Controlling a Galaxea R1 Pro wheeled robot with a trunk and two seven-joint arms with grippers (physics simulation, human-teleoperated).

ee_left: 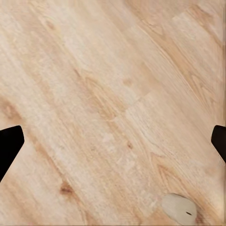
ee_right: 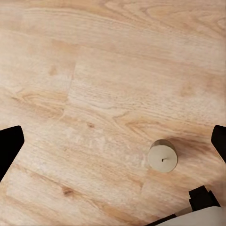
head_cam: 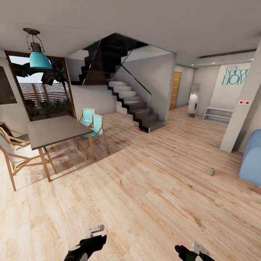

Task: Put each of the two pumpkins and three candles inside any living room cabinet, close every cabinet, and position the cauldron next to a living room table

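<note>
Since I'm parked in the middle of the room with nothing in either hand, here's how I size up the candles. One candle [head_cam: 211,171] stands on the wood floor [head_cam: 145,188] off to my right, near the blue seat [head_cam: 252,159] and the white pillar [head_cam: 241,108]. My right wrist camera shows a candle [ee_right: 163,156] upright on the planks, wick dot on top, and the left wrist one catches the same pale candle [ee_left: 179,207], standing upright.

My left hand [head_cam: 88,244] and right hand [head_cam: 190,252] hang low over the floor, fingers spread apart, nothing between them.

My guess: these are light, stiff wax stubs, smooth enough to slip if I pinch near the rim. I'd come straight down and clamp across the middle of the round side. One could roll if tipped, so I'd grip across its width.
</note>
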